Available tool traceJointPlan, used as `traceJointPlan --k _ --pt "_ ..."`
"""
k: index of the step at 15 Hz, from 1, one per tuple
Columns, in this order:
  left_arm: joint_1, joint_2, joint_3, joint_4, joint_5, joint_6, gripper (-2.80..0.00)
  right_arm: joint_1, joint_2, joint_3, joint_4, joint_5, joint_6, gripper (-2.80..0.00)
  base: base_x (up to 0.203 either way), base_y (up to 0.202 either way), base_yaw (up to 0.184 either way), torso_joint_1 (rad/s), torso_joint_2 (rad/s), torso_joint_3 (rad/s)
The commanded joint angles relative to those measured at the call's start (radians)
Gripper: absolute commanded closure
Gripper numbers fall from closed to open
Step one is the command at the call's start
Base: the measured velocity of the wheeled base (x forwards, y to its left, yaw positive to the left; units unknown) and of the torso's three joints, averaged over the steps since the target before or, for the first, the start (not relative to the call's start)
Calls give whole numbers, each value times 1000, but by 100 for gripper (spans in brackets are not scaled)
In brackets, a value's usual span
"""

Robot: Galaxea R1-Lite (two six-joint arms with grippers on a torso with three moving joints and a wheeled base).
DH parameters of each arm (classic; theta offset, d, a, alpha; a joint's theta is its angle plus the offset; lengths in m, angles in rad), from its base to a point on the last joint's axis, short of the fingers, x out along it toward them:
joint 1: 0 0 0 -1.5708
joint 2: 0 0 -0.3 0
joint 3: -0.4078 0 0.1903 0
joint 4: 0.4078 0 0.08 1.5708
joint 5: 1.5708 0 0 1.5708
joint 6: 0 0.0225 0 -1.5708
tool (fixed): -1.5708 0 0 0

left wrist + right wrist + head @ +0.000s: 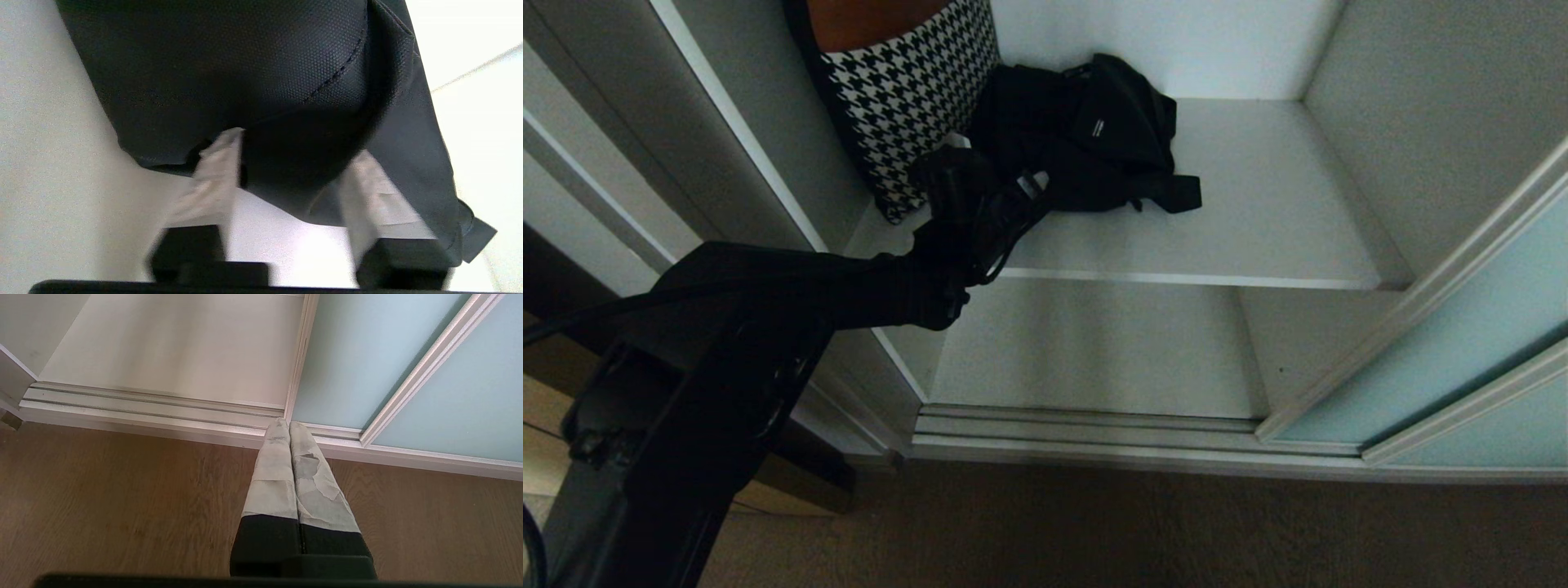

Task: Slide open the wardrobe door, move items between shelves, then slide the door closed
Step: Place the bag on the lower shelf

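Note:
The black bag [1094, 131] lies crumpled at the back left of the upper shelf [1258, 212]. Next to it, a black-and-white houndstooth piece [907, 98] with an orange-brown top leans on the left wall. My left gripper [1021, 192] reaches over the shelf's front edge to the bag's near side. In the left wrist view a fold of the black bag [245, 73] bulges between the two fingers [216, 179], and the left gripper [296, 146] is closing on it. The sliding wardrobe door [1462, 327] stands pushed to the right. My right gripper [284, 424] hangs shut and empty above the floor, by the door track.
Below the upper shelf is a bare lower board [1094, 351] behind the silver door track [1086, 425]. Brown floor [1094, 531] runs in front. The wardrobe's left wall [727, 131] stands close to my left arm, and the teal door [355, 355] covers the right half.

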Motion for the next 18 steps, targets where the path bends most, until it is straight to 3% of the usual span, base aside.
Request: traceJointPlan --k 1,8,15,18 --pt "7 9 -1 -10 -21 -5 0 0 0 2 0 1 0 0 0 0 0 0 0 0" --pt "-18 -82 1 38 -15 -8 0 0 -1 2 0 0 0 0 0 0 0 0 0 0" --pt "-200 -301 20 325 122 -4 0 0 -1 2 0 0 0 0 0 0 0 0 0 0" --pt "-289 -381 25 514 229 23 0 0 -1 2 0 0 0 0 0 0 0 0 0 0"
